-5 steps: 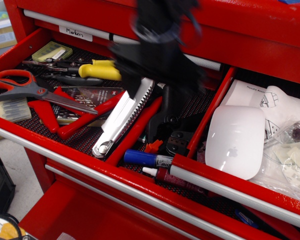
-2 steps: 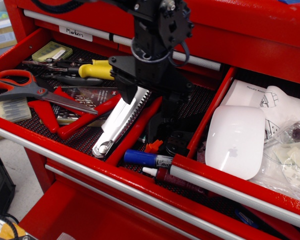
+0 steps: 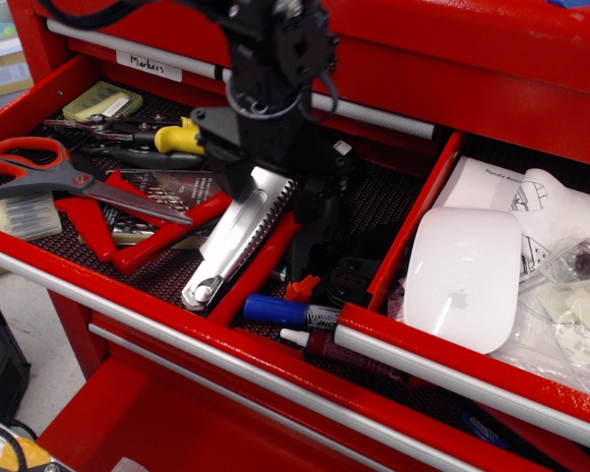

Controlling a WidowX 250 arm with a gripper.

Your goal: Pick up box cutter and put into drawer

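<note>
Red drawer (image 3: pixel 108 300) lies open; claw (image 3: pixel 272 182) reaches straight down, clenched on box cutter (image 3: pixel 238 238).

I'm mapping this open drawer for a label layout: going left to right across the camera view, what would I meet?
Scissors → box cutter → blue marker → white mouse → clear plastic bag, all in the drawer.

Bright, even light from above, with soft shadows only. Glare streaks the box cutter (image 3: pixel 234 239) at center and the drawer (image 3: pixel 177 339) rail lower left. Focus is mostly sharp; the gripper (image 3: pixel 275 187) is dark, detail lost.
</note>
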